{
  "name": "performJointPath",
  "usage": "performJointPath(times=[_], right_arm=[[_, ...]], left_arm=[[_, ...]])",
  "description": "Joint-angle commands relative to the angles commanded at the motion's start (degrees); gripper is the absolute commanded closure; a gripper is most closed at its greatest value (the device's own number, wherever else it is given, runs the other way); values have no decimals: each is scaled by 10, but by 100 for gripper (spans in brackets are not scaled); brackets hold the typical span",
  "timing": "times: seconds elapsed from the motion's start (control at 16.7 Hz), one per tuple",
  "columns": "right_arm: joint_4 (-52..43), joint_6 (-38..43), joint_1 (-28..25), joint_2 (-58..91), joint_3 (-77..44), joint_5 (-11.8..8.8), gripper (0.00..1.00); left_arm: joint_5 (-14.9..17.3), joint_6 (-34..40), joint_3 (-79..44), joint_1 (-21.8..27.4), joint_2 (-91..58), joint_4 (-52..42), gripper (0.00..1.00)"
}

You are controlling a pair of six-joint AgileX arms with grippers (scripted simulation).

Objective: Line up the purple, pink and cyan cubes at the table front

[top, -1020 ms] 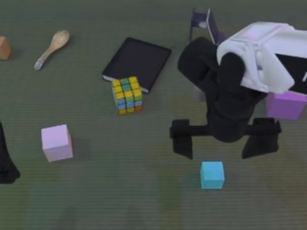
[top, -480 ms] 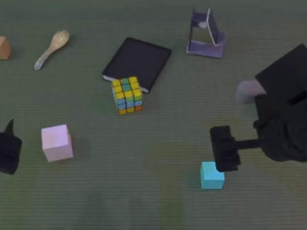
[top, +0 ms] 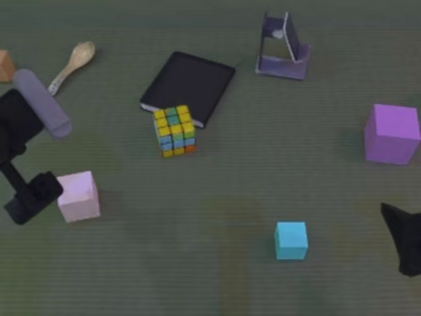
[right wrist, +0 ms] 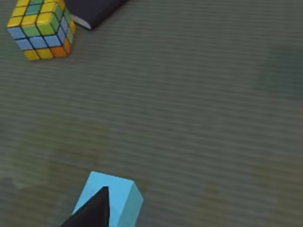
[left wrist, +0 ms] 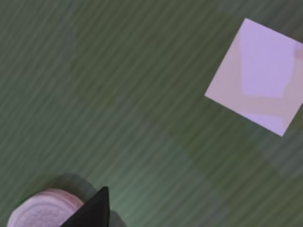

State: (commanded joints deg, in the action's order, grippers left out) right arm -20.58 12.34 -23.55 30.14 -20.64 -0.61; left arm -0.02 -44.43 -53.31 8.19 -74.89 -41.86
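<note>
The pink cube (top: 77,195) sits at the table's left, and the left wrist view shows it (left wrist: 258,75) and a round pink object. My left gripper (top: 16,176) hangs just left of it, open, with one black finger (top: 33,195) next to the cube's left face. The cyan cube (top: 291,240) rests near the front, right of centre. The purple cube (top: 393,133) stands at the far right. My right gripper (top: 402,245) is at the right edge, open and holding nothing; its fingertip (right wrist: 92,213) shows in front of the cyan cube (right wrist: 118,194).
A yellow-green puzzle cube (top: 174,130) and a black tablet (top: 187,84) lie mid-table. A purple phone stand (top: 283,49) is at the back. A spoon (top: 72,66) and a small orange block (top: 5,64) are at the back left.
My right arm has pulled back from mid-table to the right edge, uncovering the purple cube. The left arm has swung in from the left edge beside the pink cube. No cube moved.
</note>
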Motion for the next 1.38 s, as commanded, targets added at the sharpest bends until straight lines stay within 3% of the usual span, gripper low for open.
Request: performJointPath(times=[0.36,0.6,1.08,1.38], right_arm=[[146,-91,154,-219,159,3,0],[199,-120,221,-293,201,6,0],[206,-123,230,-301,206,6,0],[206,-123,230,-301,206,6,0]], left_arm=[[0,-145,-178,26,-253,-136,0],[1,-196,-244,35,-327,-178,0],[1,-203,-247,34,-340,-174,0],[1,-203,-187,35,-387,-61,0]])
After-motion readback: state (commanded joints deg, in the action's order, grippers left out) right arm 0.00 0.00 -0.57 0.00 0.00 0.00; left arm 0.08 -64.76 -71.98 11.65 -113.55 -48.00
